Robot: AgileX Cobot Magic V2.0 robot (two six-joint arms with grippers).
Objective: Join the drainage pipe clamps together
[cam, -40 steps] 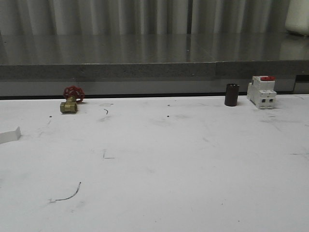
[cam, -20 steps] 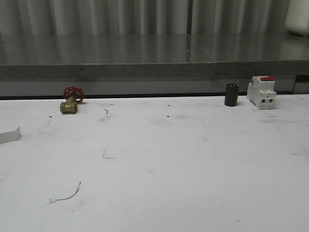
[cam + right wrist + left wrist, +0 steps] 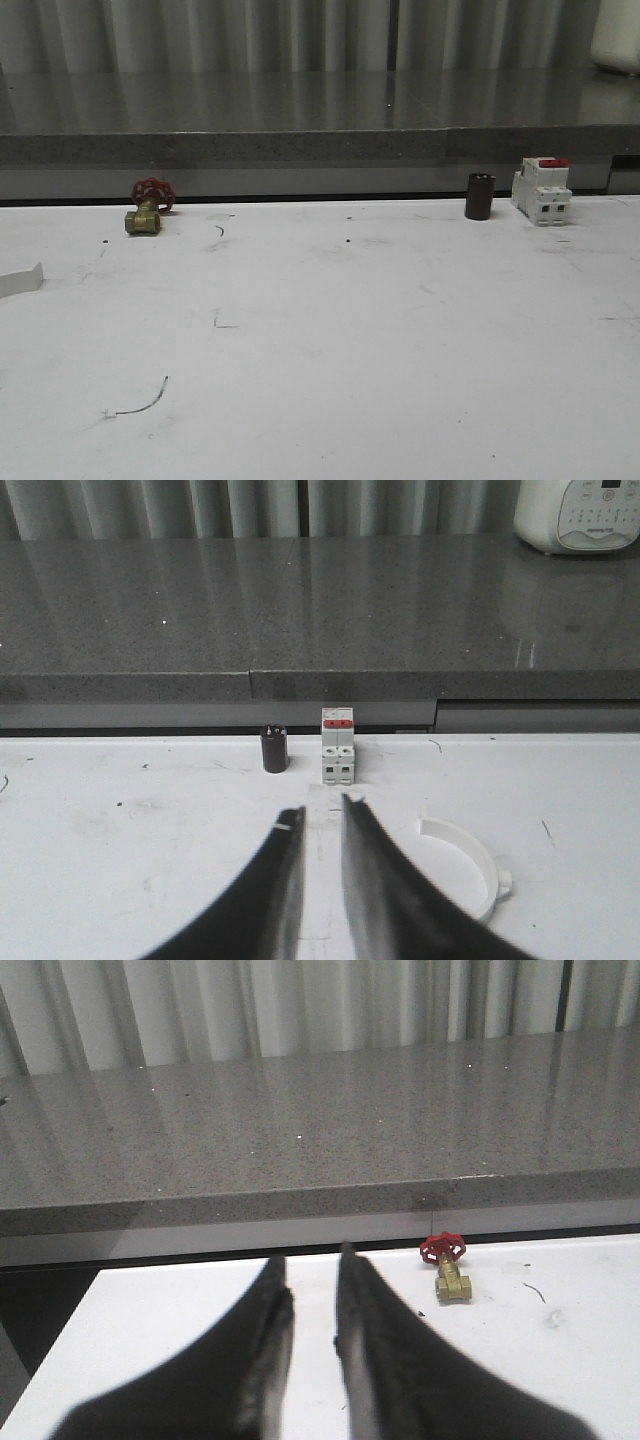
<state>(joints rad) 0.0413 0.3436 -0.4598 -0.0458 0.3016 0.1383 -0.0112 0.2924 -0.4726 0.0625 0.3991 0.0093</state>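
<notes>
One clamp in view: a white half-ring drainage pipe clamp (image 3: 462, 865) lies flat on the tabletop (image 3: 330, 330), just beside the right pincer (image 3: 320, 825), off its right-hand finger.
Second clamp: a white piece (image 3: 20, 281) at the tabletop's left edge may be part of it; cannot tell.
Right pincer: fingers a narrow gap apart, holding nothing, aimed past the clamp toward the breaker (image 3: 337, 746) and dark cylinder (image 3: 274, 749) ahead.
Left pincer (image 3: 312, 1282): fingers slightly apart, empty; brass valve (image 3: 448, 1266) ahead and to its right.
Step in hand: approach, judged; no clamp grasped yet.
Next move: right pincer needs to shift sideways over the half-ring, widen, descend onto its rim.
</notes>
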